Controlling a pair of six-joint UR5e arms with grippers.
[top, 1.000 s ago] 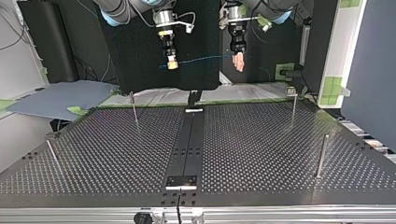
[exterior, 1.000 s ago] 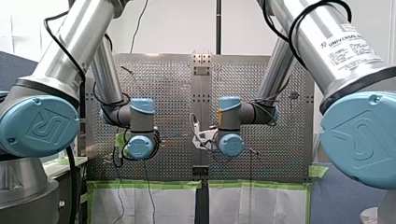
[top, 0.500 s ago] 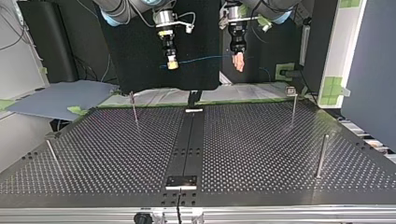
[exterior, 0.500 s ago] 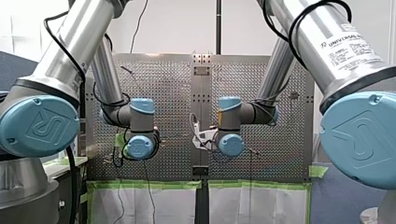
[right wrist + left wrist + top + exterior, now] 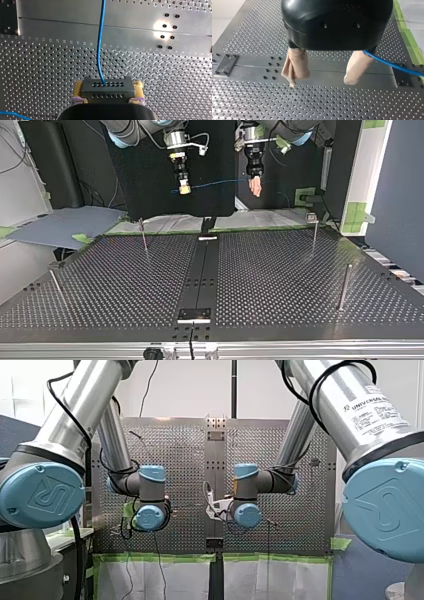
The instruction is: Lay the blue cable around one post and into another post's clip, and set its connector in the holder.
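My right gripper [image 5: 108, 87] is clamped on the dark connector [image 5: 107, 88] between yellow pads [image 5: 79, 87]. The blue cable [image 5: 100, 42] leaves the connector's face and runs ahead over the perforated table [image 5: 45, 62]. My left gripper [image 5: 322, 80] has its beige fingers [image 5: 297, 63] spread, gripping nothing, with the cable just outside one finger. In the top view, upper centre, the cable spans both grippers. The arm label [image 5: 374, 407] reads "UNIVERSAL ROBOTS".

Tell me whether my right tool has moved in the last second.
No. My right tool stays put at the upper centre in the top view.
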